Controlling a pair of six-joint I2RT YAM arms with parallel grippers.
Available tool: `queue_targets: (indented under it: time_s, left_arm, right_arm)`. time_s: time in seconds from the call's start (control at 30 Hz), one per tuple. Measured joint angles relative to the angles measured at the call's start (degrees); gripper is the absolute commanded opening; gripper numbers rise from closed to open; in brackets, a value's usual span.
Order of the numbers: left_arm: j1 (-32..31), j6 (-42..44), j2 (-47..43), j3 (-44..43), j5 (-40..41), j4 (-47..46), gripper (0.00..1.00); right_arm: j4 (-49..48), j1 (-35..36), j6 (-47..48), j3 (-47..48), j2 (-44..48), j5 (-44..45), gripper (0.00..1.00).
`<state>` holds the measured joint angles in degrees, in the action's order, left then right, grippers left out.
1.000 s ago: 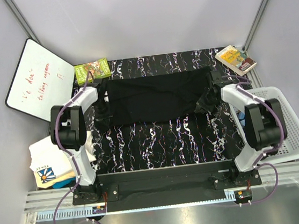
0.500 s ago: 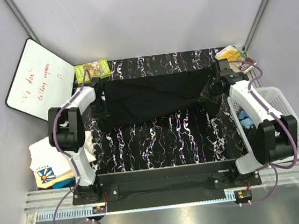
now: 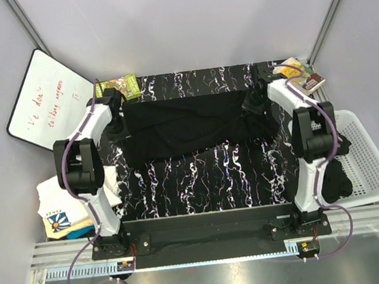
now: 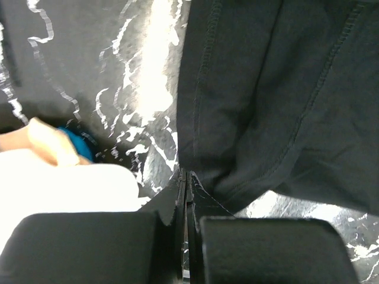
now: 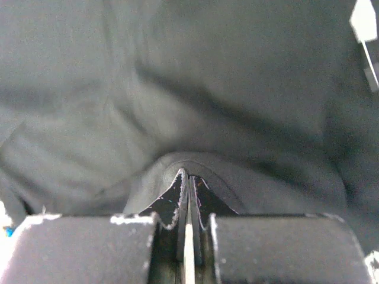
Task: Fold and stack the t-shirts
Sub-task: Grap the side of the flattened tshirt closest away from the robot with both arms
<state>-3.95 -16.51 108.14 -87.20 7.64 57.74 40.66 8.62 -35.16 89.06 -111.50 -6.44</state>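
A plain black soft cloth t-shirt (image 3: 187,125) lies spread sideways across the far half of the black, white-veined table (image 3: 201,182), bunched at its right end. The left gripper (image 4: 185,177) has its jaws pressed together on the shirt's stitched hem at the left edge. The right gripper (image 5: 188,176) pinches a raised fold at the right end. A folded white t-shirt with a blue-and-yellow print (image 3: 60,213) sits near the left arm's base, on the table.

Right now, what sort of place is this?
Likely a lab robot cell, not a home: left arm and right arm bolted to a marbled table, plain panel walls, a whiteboard leaning alongside.
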Motion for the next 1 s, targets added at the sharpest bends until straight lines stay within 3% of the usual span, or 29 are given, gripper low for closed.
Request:
queue_targets:
  time_s: [0.1, 0.23, 0.37, 0.77, 1.0]
  left_arm:
    - [-0.3, 0.0, 2.0, -0.2, -0.3, 0.1, 0.0]
    - [-0.8, 0.1, 2.6, -0.2, -0.3, 0.5, 0.0]
    - [-1.1, 0.3, 2.6, 0.3, -0.4, 0.5, 0.0]
    - [-2.6, 0.3, 2.6, 1.8, -1.0, 0.5, 0.0]
    - [-3.0, 0.4, 2.6, 1.8, -1.2, 0.4, 0.0]
  right_arm:
    - [-0.6, 0.0, 1.4, 8.6, -9.6, 0.6, 0.2]
    - [-2.4, 0.0, 2.8, 14.5, -14.8, 1.5, 0.45]
    - [-3.5, 0.0, 4.2, 15.4, -14.2, 2.7, 0.55]
    - [-1.8, -0.2, 6.8, -5.3, 14.0, 10.9, 0.5]
    - [2.0, -0.3, 8.0, -9.8, 21.5, 11.8, 0.5]
